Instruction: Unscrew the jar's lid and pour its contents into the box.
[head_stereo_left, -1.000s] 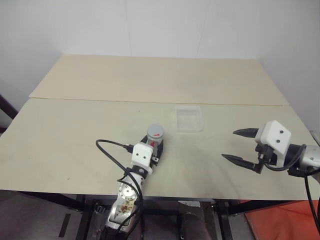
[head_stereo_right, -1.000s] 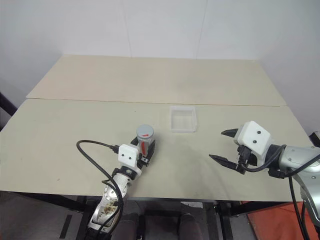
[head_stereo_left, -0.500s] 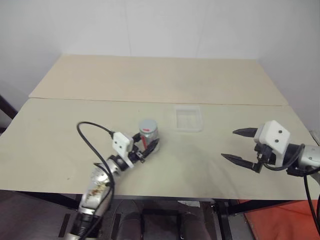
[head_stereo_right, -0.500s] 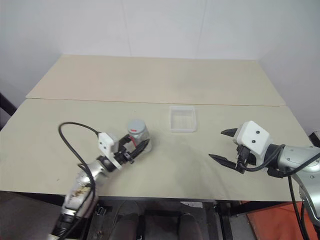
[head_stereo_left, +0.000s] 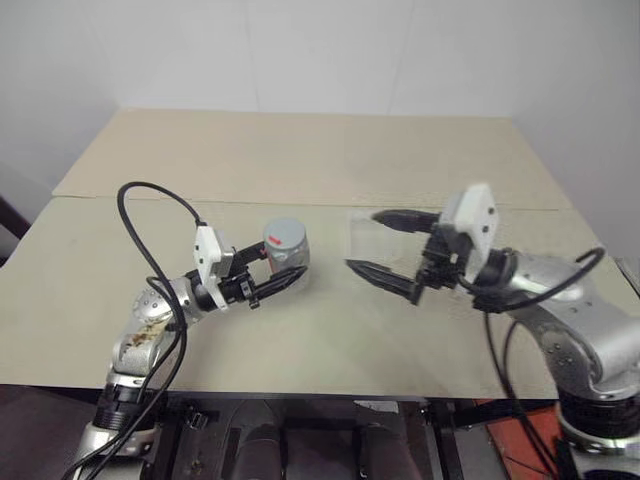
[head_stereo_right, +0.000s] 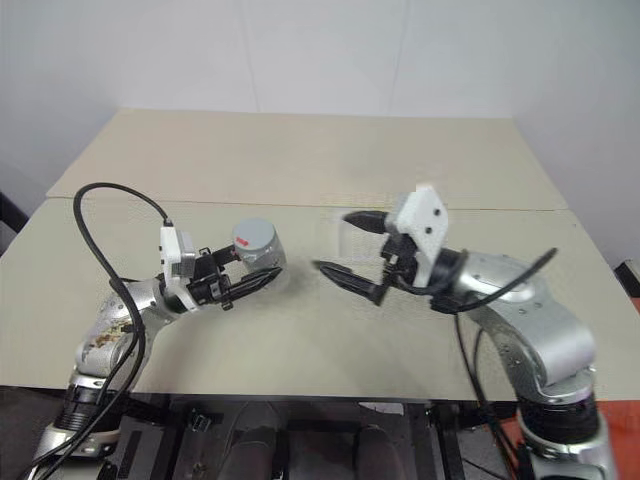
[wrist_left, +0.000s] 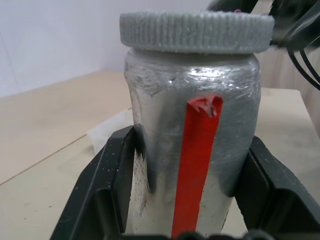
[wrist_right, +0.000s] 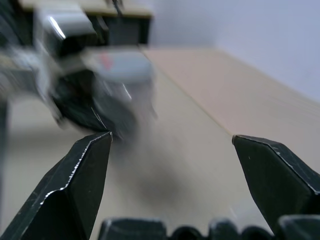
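Left fingers (wrist_left: 117, 187) clamp jar (wrist_left: 192, 145) (lid (wrist_left: 196, 31) on) — upright.

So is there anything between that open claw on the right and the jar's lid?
Nothing visible. The right gripper is open, facing the lid across bare table. The left gripper holds the jar by its body, leaving the lid exposed.

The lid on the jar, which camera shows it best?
The left wrist view: the grey ribbed lid shows close and side-on, screwed onto the jar, which the left claw clamps. The head views show it small, from above. In the right wrist view it is a blur beyond the open right claw.
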